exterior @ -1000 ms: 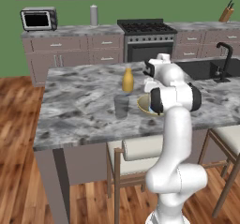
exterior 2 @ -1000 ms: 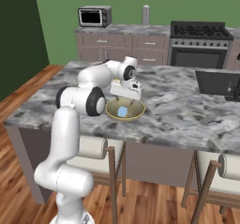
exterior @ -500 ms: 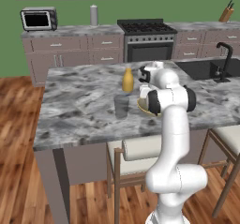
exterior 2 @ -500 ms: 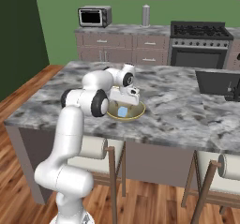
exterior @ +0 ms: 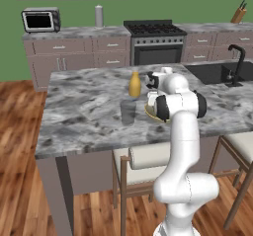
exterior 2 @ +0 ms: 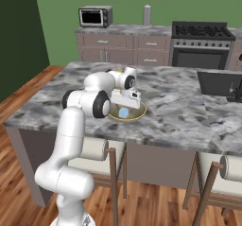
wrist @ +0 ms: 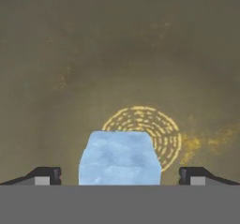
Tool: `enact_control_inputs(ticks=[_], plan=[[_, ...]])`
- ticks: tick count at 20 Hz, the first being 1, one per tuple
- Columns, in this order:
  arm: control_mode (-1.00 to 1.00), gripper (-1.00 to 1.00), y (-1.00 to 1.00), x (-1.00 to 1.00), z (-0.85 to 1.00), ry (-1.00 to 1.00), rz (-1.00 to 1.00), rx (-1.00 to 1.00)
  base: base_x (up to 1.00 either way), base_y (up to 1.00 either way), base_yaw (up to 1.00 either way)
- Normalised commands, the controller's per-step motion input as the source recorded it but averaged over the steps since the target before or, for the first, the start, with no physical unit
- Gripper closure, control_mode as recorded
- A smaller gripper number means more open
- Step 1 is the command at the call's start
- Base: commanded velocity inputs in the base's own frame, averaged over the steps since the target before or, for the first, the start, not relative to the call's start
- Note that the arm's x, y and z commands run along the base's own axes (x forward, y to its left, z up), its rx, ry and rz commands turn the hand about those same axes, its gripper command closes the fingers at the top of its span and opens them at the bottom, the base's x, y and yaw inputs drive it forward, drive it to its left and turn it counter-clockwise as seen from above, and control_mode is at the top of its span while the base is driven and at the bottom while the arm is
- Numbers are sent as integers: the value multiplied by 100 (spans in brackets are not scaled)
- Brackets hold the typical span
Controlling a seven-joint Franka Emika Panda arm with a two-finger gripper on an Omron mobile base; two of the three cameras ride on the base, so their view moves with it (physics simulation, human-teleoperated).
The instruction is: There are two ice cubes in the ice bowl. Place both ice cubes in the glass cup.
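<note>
Gripper [wrist: 120,174] sits low inside the ice bowl [exterior 2: 138,116], fingers [wrist: 44,175] spread wide either side of one ice cube [wrist: 119,158] (not touching it). Bowl rests near the counter's [exterior: 84,106] front edge, midway along. Glass cup [exterior: 128,112] stands just beside the bowl; yellow bottle [exterior: 134,84] behind it.

No readable text, label, brand, number or sign appears on anything in these views.
</note>
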Motion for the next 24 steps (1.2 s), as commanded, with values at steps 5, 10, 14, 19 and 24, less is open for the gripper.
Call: enact_control_inputs(ticks=[5, 10, 14, 19, 24], plan=[[-100, -100, 3, 9, -22, 0, 0, -1, 0, 0, 0], [-100, 100, 8, 2, -35, 0, 0, -4, 0, 0, 0], [-100, 100, 0, -3, 0, -1, 0, 0, 0, 0, 0], [-100, 100, 0, -45, 56, -21, 0, 0, 0, 0, 0], [-100, 100, 9, -54, 100, -26, 0, 0, 0, 0, 0]])
